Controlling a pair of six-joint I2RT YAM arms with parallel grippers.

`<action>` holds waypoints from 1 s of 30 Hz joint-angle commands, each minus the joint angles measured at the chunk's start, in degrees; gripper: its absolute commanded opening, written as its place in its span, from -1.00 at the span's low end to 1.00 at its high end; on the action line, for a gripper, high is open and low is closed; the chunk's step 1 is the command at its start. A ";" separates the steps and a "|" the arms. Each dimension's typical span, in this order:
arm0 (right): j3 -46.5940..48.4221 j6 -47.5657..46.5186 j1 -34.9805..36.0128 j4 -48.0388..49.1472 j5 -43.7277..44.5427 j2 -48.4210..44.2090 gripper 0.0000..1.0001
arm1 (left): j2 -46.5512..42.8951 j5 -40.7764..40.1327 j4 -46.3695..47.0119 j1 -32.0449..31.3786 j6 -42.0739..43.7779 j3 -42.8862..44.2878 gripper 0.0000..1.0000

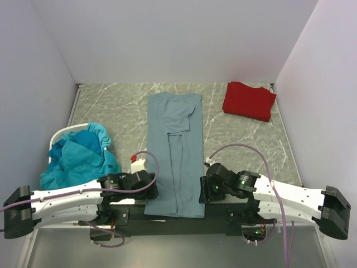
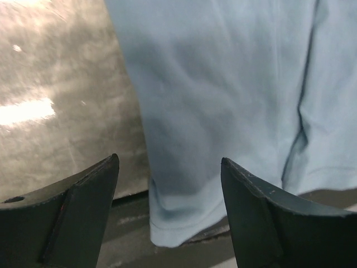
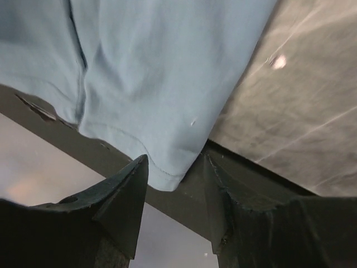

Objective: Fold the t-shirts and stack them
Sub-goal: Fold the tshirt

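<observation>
A light blue t-shirt (image 1: pixel 175 151) lies lengthwise down the middle of the table, both sides folded inward, its hem hanging over the near edge. My left gripper (image 1: pixel 149 188) is open at the hem's left corner (image 2: pixel 167 223). My right gripper (image 1: pixel 205 190) is open at the hem's right corner (image 3: pixel 167 173), the cloth just between its fingertips (image 3: pixel 131 184). A folded red t-shirt (image 1: pixel 249 100) lies at the back right. A teal t-shirt (image 1: pixel 81 156) lies crumpled in a basket at the left.
A white basket (image 1: pixel 62 134) holds the teal cloth at the left edge. White walls enclose the marble table (image 1: pixel 111 111) on three sides. A dark rail (image 3: pixel 234 184) runs along the near table edge under the hem.
</observation>
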 commanded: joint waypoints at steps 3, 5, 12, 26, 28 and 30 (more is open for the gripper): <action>-2.75 5.95 4.74 0.88 -2.83 0.01 0.03 | -2.62 3.04 -0.43 -1.24 -1.40 0.56 0.57; -2.66 7.01 6.50 0.63 -2.40 0.71 0.03 | -2.63 3.75 -0.34 -1.85 -1.67 0.21 0.57; -2.66 7.45 9.14 4.93 -3.27 6.16 0.02 | -0.08 2.44 -3.07 -6.34 -4.65 0.82 0.56; -1.69 8.59 12.48 3.71 -0.73 12.06 -0.64 | -2.98 5.32 -1.84 -8.45 -8.44 -2.25 0.47; -1.87 8.68 12.48 3.52 -0.37 11.71 -0.65 | -2.02 6.12 -0.44 -8.54 -8.61 -3.04 0.39; -2.04 8.68 12.48 3.52 -0.11 11.27 -0.65 | -1.57 5.87 -0.87 -8.71 -9.49 -3.13 0.27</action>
